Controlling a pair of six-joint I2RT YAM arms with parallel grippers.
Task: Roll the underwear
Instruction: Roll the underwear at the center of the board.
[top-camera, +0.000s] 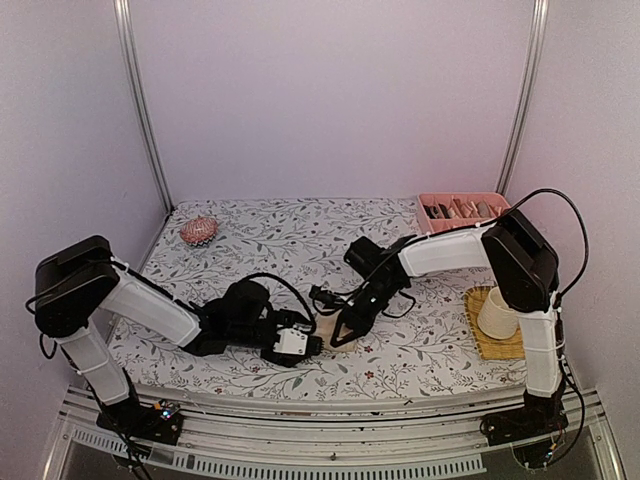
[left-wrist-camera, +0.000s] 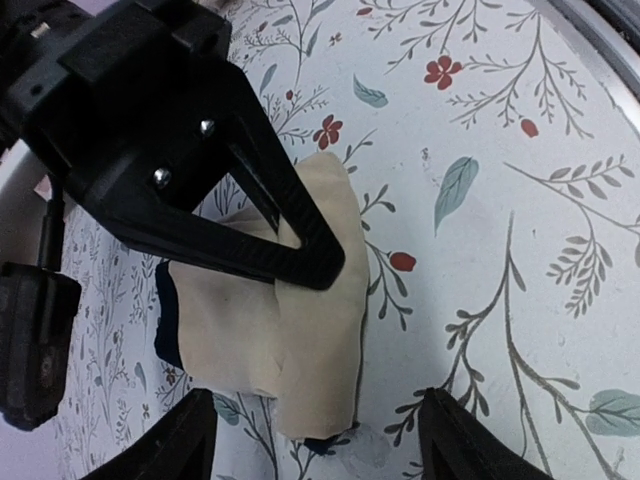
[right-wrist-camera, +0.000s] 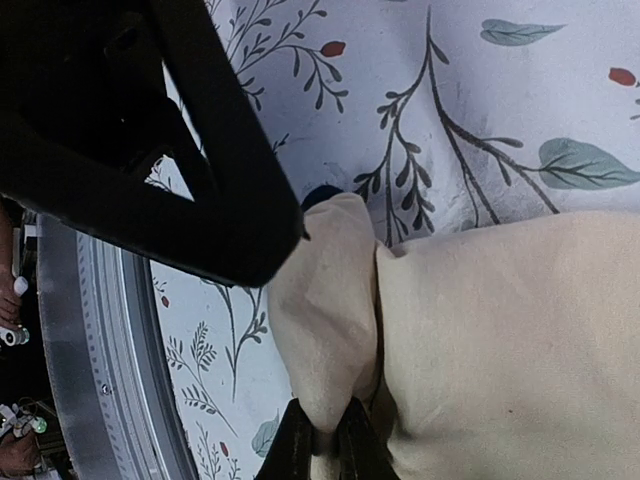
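Left arm (top-camera: 150, 305): stretched low over the desk (top-camera: 300, 225) from the left base toward the middle front.
Left tool (left-wrist-camera: 316, 425): released; its 2 fingers (left-wrist-camera: 190, 440) stand well apart, 1 on either side of the near end of the beige brief (left-wrist-camera: 300, 350), and neither is seen touching the cloth.
Right arm (top-camera: 440, 250): elbow high at the right, forearm slanting down and inward to the same spot.
Right tool (right-wrist-camera: 325, 447): clenched on a raised fold of the beige brief, the 2 tips almost together with cloth pinched between them.
Tools together: just beside each other over the brief; the right one's tips rest on the cloth a little beyond the left one's spread fingers.
Beige brief: on the desk near its front edge, about midway between the 2 arms, bunched into a narrow, partly folded strip; black edging (left-wrist-camera: 165, 320) shows along 1 side and at the near end.
Desk: pale cover printed with leafy sprigs and small red flowers; a metal rail (top-camera: 330, 405) runs along the front.
Patterned bowl-like object: round, reddish-pink, at the far left, well apart from the brief.
Pink tray (top-camera: 465, 196): at the far right, holding items too small to tell.
Yellow mat (top-camera: 483, 345): on the right side, with a cream cup (top-camera: 497, 312) standing on it, beside the right arm.
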